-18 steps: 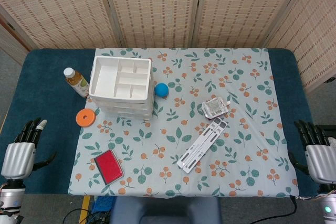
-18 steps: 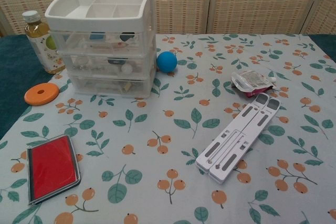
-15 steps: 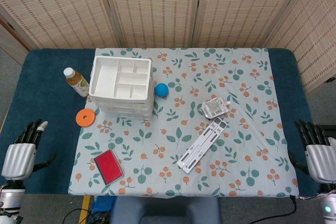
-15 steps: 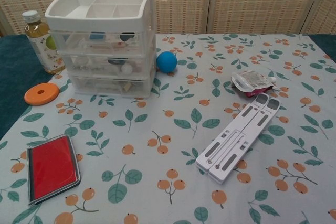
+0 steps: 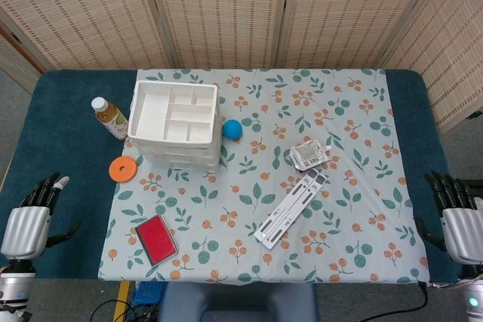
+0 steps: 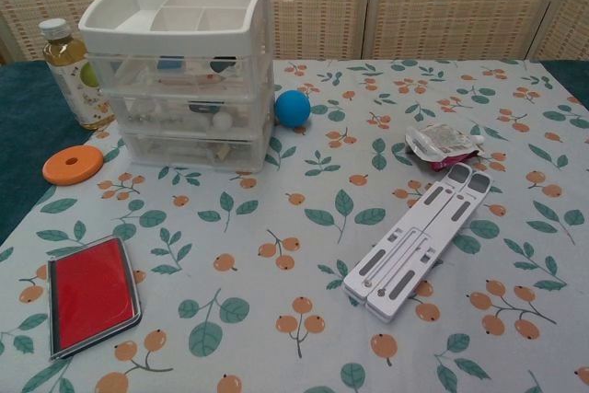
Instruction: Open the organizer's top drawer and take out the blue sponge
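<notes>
Your left hand [image 5: 29,220] hovers over the counter's front left corner, fingers [image 5: 45,187] spread and holding nothing. Your right hand [image 5: 460,224] is raised over the front right corner, fingers apart too, also empty. Both are well apart from the organizer [image 5: 175,124], which stands toward the back left of the floral cloth [image 5: 339,126]. All its drawers are shut; the top drawer [image 6: 175,69] is flush with the frame. Through its clear front you can see a small blue patch [image 6: 169,63], but you cannot tell whether that is the sponge. A bottle [image 5: 109,117] stands just left of the organizer, and an orange disc [image 5: 123,168] lies in front of the bottle. A blue ball [image 5: 232,129] sits just beside the organizer's right side. A red case [image 5: 155,238] lies near the front left of the cloth. A white folded stand [image 5: 290,208] lies near the middle, with a pouch [image 5: 309,154] just behind it.
</notes>
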{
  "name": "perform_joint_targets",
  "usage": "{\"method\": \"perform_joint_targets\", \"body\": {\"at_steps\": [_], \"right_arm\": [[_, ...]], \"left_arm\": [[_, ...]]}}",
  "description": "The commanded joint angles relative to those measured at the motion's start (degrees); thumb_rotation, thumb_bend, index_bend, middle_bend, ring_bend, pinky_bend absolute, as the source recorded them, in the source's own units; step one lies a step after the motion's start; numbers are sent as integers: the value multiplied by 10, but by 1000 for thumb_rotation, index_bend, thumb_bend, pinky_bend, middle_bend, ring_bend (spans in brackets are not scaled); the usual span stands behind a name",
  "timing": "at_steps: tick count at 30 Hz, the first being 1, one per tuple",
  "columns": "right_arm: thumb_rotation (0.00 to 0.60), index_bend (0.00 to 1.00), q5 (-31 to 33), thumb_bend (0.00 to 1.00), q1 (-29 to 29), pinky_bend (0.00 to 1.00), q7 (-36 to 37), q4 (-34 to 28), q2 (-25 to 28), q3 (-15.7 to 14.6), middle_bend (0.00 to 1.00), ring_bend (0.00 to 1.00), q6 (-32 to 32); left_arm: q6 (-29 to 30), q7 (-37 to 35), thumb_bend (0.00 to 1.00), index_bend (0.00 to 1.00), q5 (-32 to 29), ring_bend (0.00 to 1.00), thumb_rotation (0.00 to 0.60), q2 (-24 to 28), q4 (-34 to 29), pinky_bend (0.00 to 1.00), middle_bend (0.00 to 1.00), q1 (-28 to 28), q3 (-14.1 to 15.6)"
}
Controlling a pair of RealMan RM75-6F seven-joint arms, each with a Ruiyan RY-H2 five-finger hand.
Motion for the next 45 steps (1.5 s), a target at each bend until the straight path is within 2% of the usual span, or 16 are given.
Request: {"method": "perform_joint_targets", "body": {"at_steps": [1,4,9,12,18,23,29,38,45], "right_arm": [[600,0,-1,369,1,23,-1,-3,3,2,37,0,1],[600,0,-1,369,3,23,-4,-9,8,6,37,0,3],[600,0,-3,374,5,23,-6,-21,17,10,37,0,4],[600,0,-1,375,4,23,-11,-28,23,10,37,0,3],[600,0,3,376,5,23,-16,-41,30,7,37,0,-5],[600,0,5,376,6,23,-22,-49,33,6,37,0,-9],[600,0,4,378,4,23,-24,-58,38,5,37,0,-7],[600,0,4,382,6,23,-27,-62,36,4,37,0,-12],[600,0,-1,386,10,23,-27,-59,33,4,37,0,-14]], "left_arm": [[-10,-21,214,156,8,144,600,-2,0,298,125,-11,-3],[-29,-49,214,189,14,199,600,1,-3,358,183,-26,-6],[-62,-110,214,259,34,355,600,-6,-3,596,335,-58,-10],[-88,-158,214,314,40,473,600,-16,0,789,440,-79,-11],[-139,-261,213,392,41,692,600,-52,8,979,624,-123,-17],[-168,-349,214,420,51,863,600,-98,33,1000,823,-158,-18],[-204,-424,243,374,43,993,600,-141,45,1000,946,-186,-13],[-224,-520,277,203,4,1000,600,-201,50,1000,988,-200,-20],[-251,-581,285,126,-48,1000,600,-243,49,1000,991,-203,-29]]}}
